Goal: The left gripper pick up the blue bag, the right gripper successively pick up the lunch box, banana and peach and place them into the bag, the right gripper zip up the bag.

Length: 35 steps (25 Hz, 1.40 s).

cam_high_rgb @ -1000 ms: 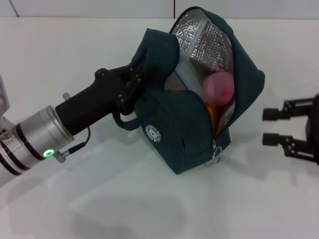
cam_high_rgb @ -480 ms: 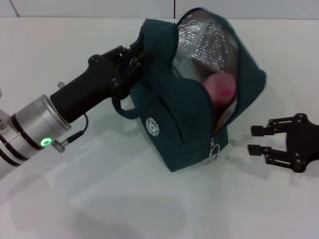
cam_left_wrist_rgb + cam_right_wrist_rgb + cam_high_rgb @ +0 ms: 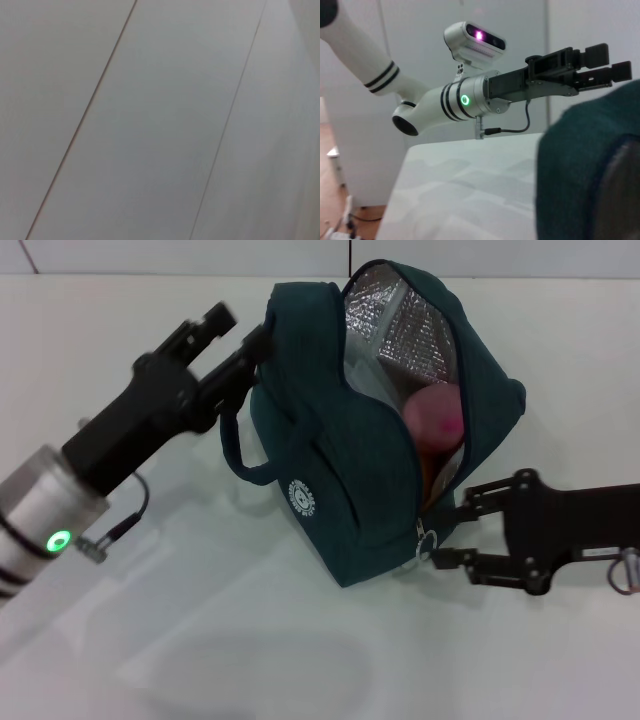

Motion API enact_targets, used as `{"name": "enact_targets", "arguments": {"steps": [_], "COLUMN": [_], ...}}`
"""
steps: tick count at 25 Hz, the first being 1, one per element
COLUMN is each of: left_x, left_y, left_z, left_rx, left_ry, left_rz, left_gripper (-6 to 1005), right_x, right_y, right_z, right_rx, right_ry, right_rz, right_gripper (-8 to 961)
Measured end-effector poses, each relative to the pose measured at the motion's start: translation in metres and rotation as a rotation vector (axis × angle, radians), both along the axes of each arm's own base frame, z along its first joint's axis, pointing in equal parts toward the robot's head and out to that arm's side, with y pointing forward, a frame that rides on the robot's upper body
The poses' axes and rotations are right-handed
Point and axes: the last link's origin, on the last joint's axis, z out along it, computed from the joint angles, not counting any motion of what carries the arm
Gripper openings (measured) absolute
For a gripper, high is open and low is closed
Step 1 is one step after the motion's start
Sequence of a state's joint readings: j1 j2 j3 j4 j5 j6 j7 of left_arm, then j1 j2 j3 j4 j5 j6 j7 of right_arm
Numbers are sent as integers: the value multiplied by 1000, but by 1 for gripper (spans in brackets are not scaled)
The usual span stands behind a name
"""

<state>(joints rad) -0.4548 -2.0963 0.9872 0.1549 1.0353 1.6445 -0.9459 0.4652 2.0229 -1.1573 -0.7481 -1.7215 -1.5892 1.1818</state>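
With my left tool (image 3: 232, 332) letting go of the dark blue fabric bag (image 3: 385, 420) near the white surface's (image 3: 150, 640) far edge, pink peach (image 3: 435, 418) inside, I judge zipping next: my released right tool (image 3: 452, 533) must pinch the zipper pull (image 3: 427, 545).

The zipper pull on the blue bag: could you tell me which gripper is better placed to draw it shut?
The right gripper: it sits open right beside the zipper pull. The left gripper is at the blue bag's far upper edge.
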Motion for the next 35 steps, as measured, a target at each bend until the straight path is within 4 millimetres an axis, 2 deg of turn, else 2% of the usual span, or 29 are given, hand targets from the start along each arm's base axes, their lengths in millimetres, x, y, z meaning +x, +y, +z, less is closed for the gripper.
{"name": "enact_targets", "arguments": {"steps": [4, 7, 14, 20, 26, 31, 35], "left_x": [-10, -25, -39, -46, -53, -51, -46], "left_y": [-23, -44, -74, -88, -100, -100, -91], "left_z": [4, 5, -7, -15, -36, -56, -65], "left_rx": [32, 72, 75, 72, -36, -149, -182], "left_ry": [-4, 20, 121, 181, 321, 397, 407], "left_rz": [-23, 5, 2, -3, -59, -108, -108], "left_gripper": [623, 722, 754, 756, 739, 722, 708], "right_x": [-15, -23, -43, -62, -74, -78, -78], "right_y": [3, 6, 24, 37, 46, 47, 46], "right_z": [-9, -10, -14, -16, -15, -17, -18], "right_rx": [-34, -35, -1, 4, 36, 34, 24], "right_ry": [1, 18, 52, 104, 157, 171, 170], "right_rz": [49, 63, 71, 73, 57, 54, 53], "right_gripper": [385, 385, 384, 383, 382, 361, 340]}}
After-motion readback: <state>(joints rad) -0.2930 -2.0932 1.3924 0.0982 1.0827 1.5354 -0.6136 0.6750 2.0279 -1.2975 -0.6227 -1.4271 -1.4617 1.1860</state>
